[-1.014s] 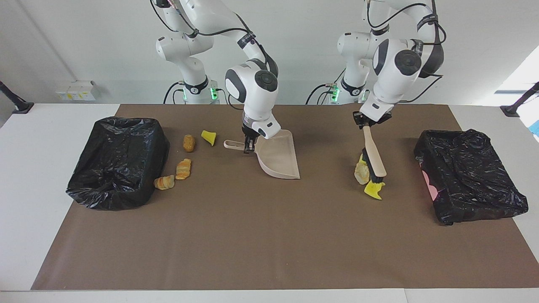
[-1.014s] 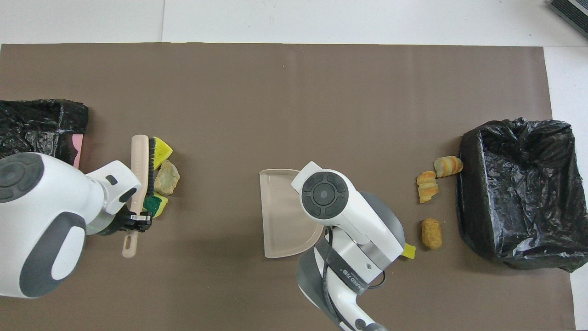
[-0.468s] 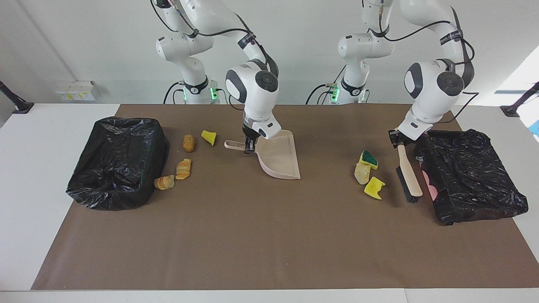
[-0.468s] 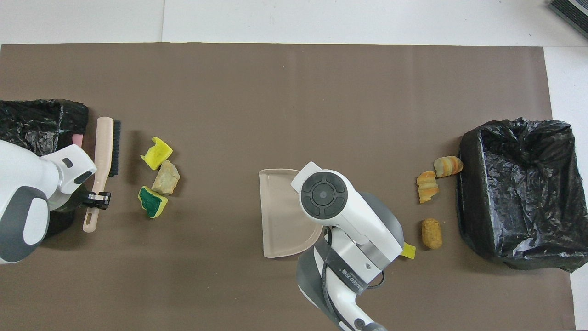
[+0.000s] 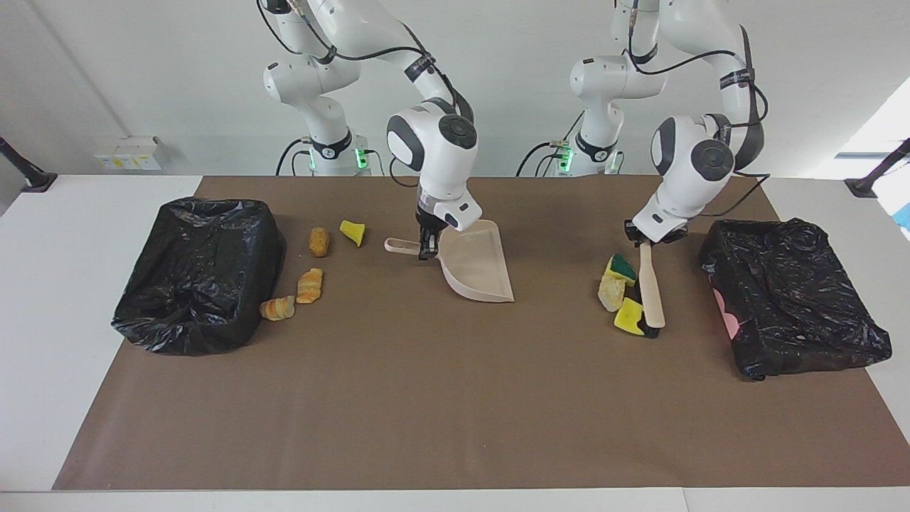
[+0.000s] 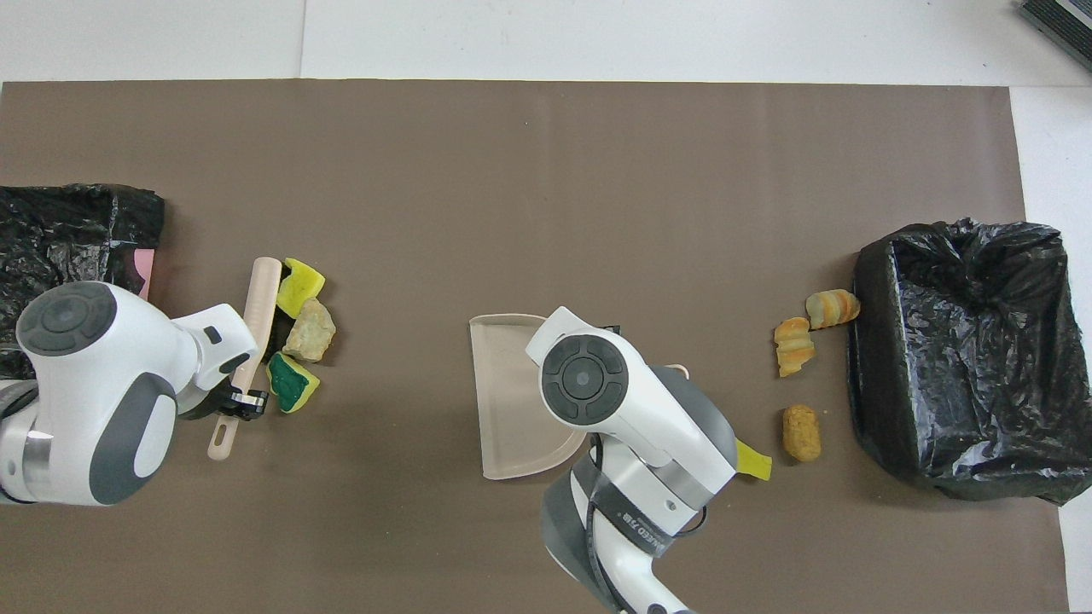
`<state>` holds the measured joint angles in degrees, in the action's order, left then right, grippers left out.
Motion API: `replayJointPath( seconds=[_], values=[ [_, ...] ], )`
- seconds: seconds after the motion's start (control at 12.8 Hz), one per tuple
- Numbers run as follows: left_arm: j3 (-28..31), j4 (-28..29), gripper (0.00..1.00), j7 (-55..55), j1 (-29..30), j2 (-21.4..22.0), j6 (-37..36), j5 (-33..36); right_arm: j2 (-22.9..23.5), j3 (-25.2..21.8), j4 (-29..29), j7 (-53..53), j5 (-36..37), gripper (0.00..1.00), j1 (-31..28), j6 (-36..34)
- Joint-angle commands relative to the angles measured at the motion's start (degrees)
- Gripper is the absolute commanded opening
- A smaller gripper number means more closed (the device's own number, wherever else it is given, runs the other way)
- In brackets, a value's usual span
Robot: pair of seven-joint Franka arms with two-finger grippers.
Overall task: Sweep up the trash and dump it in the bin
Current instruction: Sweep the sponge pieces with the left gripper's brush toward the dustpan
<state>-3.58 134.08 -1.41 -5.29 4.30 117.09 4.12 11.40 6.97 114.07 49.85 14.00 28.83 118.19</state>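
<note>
1. Trash lies in two little groups on the brown mat. Three bits, a green-topped sponge, a pale lump and a yellow sponge, sit near the left arm's end. Four more bits, with a yellow wedge and three tan lumps, sit near the right arm's end.
2. I see two black-bagged bins. The bin at the right arm's end looks empty inside. The bin at the left arm's end has a crumpled bag, and I cannot see in.
3. My dustpan rests on the mat, mouth toward the three bits but well apart from them. Nothing is in it.
4. My right gripper is closed tight on the dustpan handle.
5. My brush touches the three bits. My left gripper is squeezed closed on its handle.
6. To do this well, I think I should keep the bristles low and push slowly toward the pan, so no bit slips out, and hold the pan flat on the mat.
</note>
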Motion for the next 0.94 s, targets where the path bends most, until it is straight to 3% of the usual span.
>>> replayJointPath(
  seconds=[0.0, 0.47, 0.86],
  values=[
    [0.4, 4.3, 0.00, 2.9, -6.4, 4.5, 0.1, -1.5, -0.1, 0.3, 1.0, -3.8, 1.3, 0.00, -0.1, 1.3],
    [0.4, 5.6, 0.00, 9.6, -21.3, 7.0, -0.5, -9.0, 1.1, 0.3, 1.1, -7.5, 1.3, 0.00, 0.7, 2.3],
    [0.3, 4.0, 0.00, 15.2, -27.8, 7.3, -1.0, -14.7, 1.1, 0.3, 1.5, -7.6, 1.0, 0.00, 0.7, 2.7]
  ],
)
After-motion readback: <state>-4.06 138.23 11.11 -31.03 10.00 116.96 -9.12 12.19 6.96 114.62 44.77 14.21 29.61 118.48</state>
